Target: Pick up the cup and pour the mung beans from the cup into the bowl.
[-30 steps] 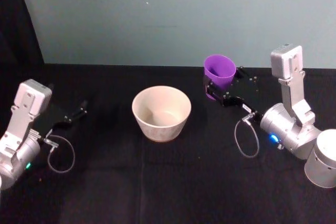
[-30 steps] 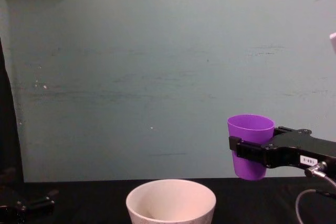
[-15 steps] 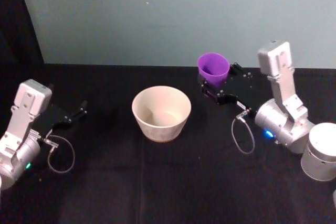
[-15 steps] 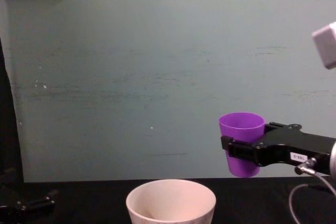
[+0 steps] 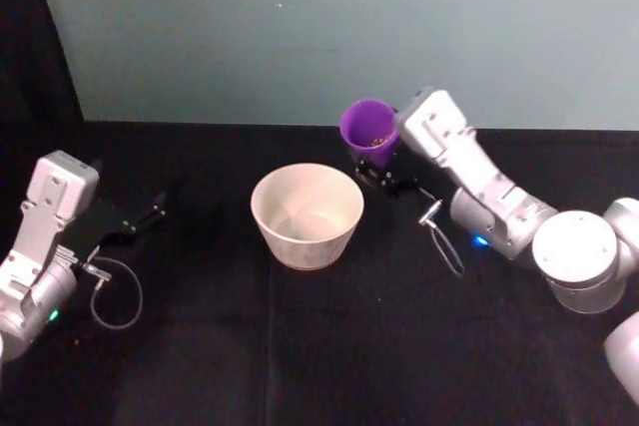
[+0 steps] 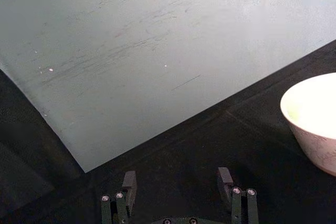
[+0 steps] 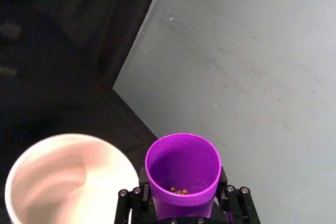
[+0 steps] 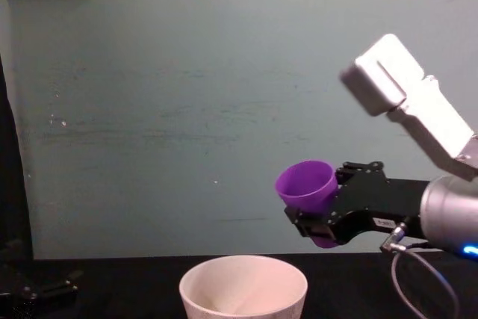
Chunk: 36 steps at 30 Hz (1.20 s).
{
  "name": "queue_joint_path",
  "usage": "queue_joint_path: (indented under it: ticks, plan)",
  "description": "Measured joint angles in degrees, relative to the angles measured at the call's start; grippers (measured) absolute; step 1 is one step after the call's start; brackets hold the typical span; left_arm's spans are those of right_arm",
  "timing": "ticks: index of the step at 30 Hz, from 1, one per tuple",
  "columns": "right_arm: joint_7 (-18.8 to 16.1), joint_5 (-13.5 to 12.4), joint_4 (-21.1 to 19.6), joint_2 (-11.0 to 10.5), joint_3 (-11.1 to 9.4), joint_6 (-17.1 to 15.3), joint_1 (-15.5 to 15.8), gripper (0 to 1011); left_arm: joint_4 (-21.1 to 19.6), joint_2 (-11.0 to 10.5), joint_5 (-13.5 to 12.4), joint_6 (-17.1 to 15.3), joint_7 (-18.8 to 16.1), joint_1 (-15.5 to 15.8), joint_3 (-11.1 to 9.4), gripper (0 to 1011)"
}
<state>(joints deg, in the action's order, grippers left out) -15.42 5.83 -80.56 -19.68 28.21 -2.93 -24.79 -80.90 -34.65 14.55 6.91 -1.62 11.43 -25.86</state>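
Note:
My right gripper is shut on the purple cup, holding it in the air just right of and above the bowl. Seen from the chest, the cup leans its mouth toward the bowl. A few mung beans lie at the bottom of the cup, beside the pale bowl. My left gripper rests open on the table at the far left, its fingers apart, with the bowl's edge some way off.
A black cloth covers the table and a teal wall stands behind it. Cable loops hang by the left wrist and the right wrist.
My right arm has carried the cup left toward the bowl and begun tilting it, the wrist rotating. The left arm has stayed still.

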Motion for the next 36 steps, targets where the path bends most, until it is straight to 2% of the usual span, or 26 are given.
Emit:
queue_joint_path:
  ticks: [1,6,7,12,13,16,22,26,28,29,31,36]
  plan:
    - [0.25,1.91,-0.02,-0.08,0.88,-0.29,-0.47,724,0.00,0.00,0.00,0.00,0.00,0.00,0.00,1011]
    - [0.83,7.24,-0.02,-0.31,3.38,-1.11,-1.67,724,0.00,0.00,0.00,0.00,0.00,0.00,0.00,1012]
    - [1.00,9.25,-0.07,-0.40,4.27,-1.48,-2.07,724,0.00,0.00,0.00,0.00,0.00,0.00,0.00,1012]
    - [1.22,14.84,-0.22,-0.61,7.10,-2.65,-3.35,724,0.00,0.00,0.00,0.00,0.00,0.00,0.00,1011]
    - [1.23,16.80,-0.23,-0.66,8.15,-3.11,-3.85,724,0.00,0.00,0.00,0.00,0.00,0.00,0.00,1011]
    - [1.22,20.53,-0.17,-0.63,10.10,-4.02,-4.80,724,0.00,0.00,0.00,0.00,0.00,0.00,0.00,1011]
    - [0.49,26.66,0.23,-0.39,13.11,-5.95,-6.40,724,0.00,0.00,0.00,0.00,0.00,0.00,0.00,1012]
    - [-0.17,29.49,0.47,-0.26,14.63,-6.81,-7.22,724,0.00,0.00,0.00,0.00,0.00,0.00,0.00,1011]
    - [-0.89,32.02,0.75,-0.09,15.84,-7.51,-7.87,724,0.00,0.00,0.00,0.00,0.00,0.00,0.00,1011]
    - [-0.89,32.02,0.75,-0.09,15.84,-7.51,-7.87,724,0.00,0.00,0.00,0.00,0.00,0.00,0.00,1011]
    - [-1.37,33.84,0.97,0.11,16.60,-7.93,-8.28,724,0.00,0.00,0.00,0.00,0.00,0.00,0.00,1011]
    - [-1.79,35.45,1.18,0.35,16.96,-8.01,-8.49,724,0.00,0.00,0.00,0.00,0.00,0.00,0.00,1011]
